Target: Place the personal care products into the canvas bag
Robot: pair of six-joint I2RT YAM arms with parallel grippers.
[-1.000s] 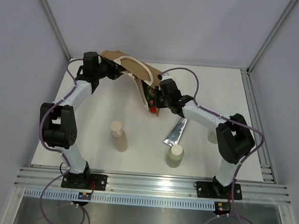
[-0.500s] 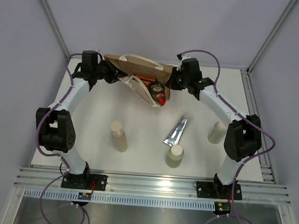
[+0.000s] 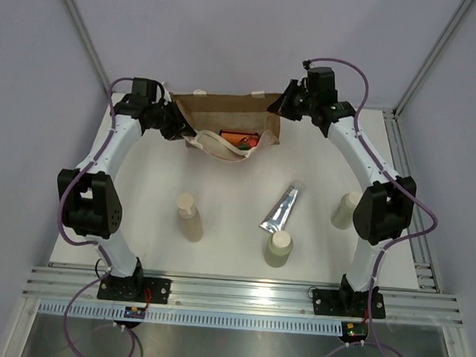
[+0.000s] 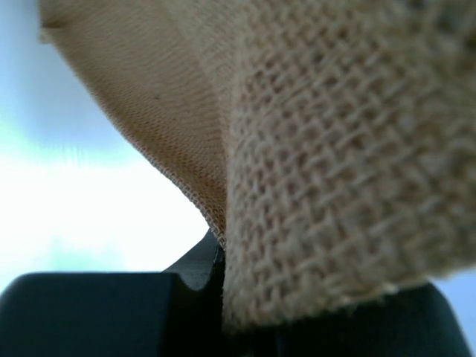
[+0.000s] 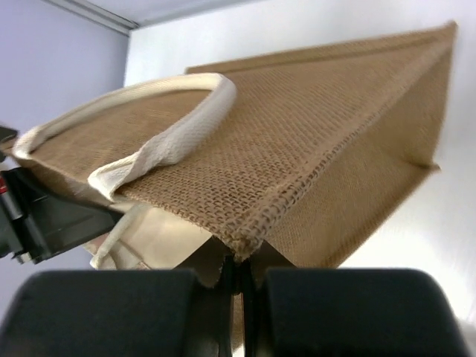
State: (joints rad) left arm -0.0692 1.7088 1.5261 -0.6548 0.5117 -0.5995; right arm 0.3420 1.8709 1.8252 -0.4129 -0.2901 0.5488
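Observation:
The canvas bag hangs stretched between both arms at the back of the table, mouth towards the camera. My left gripper is shut on its left top corner. My right gripper is shut on its right top corner. Inside the mouth I see the green red-capped bottle and something orange. On the table stand three beige bottles, one at the left, one at the front middle and one at the right. The silver-blue tube lies between them.
Metal frame posts rise at the back corners. A rail runs along the near edge by the arm bases. A track runs along the table's right side.
My right gripper has moved back and away from the left one with the bag's corner, pulling it from a crumpled tilt into a wide, level stretch. The bottles and the tube on the table have not moved.

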